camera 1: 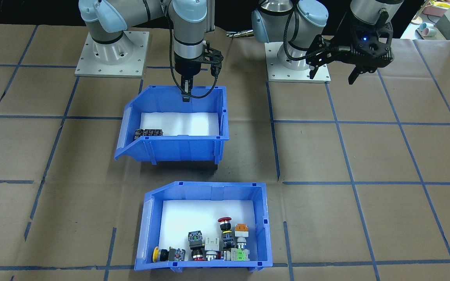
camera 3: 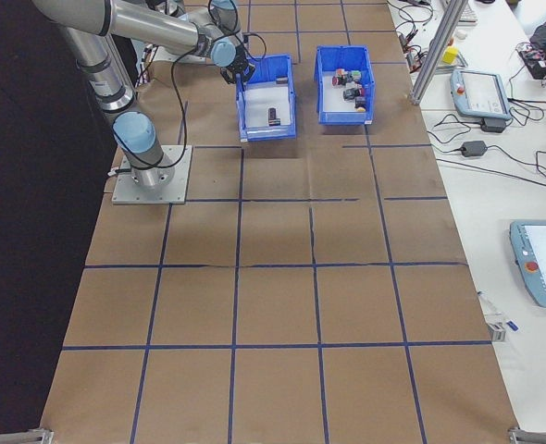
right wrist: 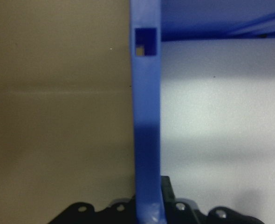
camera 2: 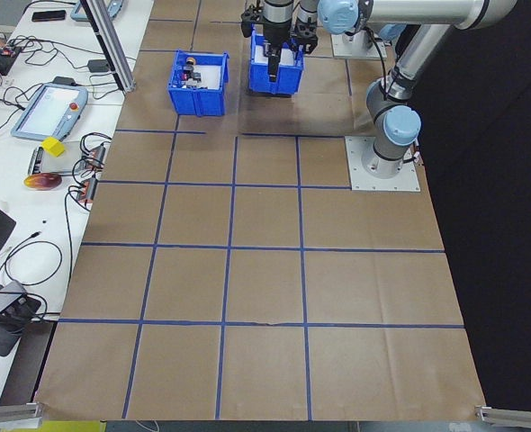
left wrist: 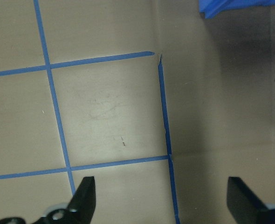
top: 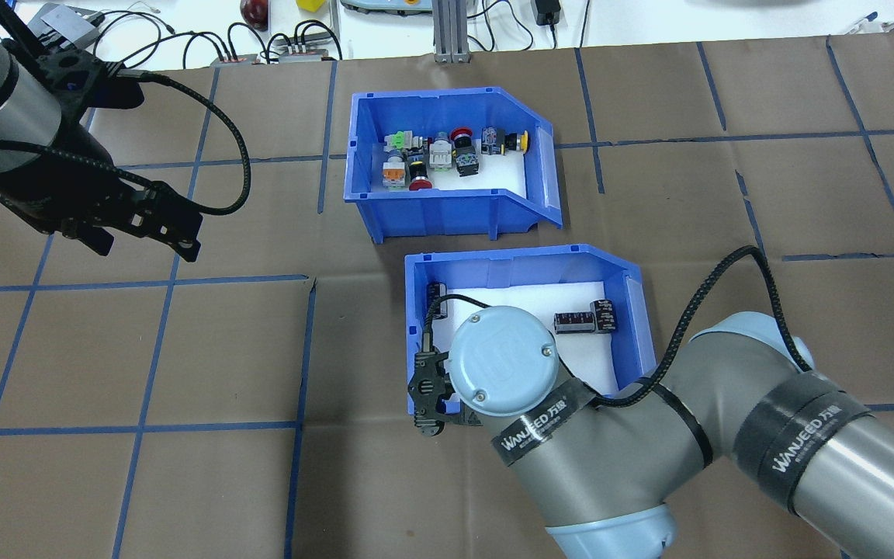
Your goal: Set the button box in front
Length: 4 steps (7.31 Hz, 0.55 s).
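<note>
Blue button box (top: 453, 210) beyond right jaws.

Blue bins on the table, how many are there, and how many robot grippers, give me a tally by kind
Blue bins: 2, the button box and the capacitor bin
Grippers: 2, the left gripper and the right gripper
Total: 4
</note>
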Available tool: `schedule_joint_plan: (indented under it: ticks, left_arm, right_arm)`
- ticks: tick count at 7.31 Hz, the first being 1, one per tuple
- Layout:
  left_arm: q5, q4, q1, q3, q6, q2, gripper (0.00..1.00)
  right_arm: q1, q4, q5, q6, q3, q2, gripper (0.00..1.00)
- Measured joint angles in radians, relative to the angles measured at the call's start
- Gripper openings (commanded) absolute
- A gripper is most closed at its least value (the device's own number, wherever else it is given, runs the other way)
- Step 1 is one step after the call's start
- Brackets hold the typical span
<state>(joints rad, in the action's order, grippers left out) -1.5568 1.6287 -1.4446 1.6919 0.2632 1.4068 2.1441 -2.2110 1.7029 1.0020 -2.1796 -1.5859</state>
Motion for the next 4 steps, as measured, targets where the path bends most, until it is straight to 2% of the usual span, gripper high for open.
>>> schedule_joint_plan:
  ticks: [2,3,4]
  left_arm:
    - [-0.002,-0.003,-0.052,-0.01,-0.004,0.016,0.99]
    - [-0.003,-0.007,-0.07,-0.015,-0.005,0.021,0.99]
    - [-0.005,-0.009,-0.078,-0.013,-0.006,0.018,0.99]
  right_arm:
    - [0.009,0.002,-0.002,-0.002,0.0,0.009,0.13]
    - [0.011,0.003,-0.004,-0.002,0.0,0.011,0.23]
    - [0.012,0.003,-0.004,-0.001,0.0,0.012,0.75]
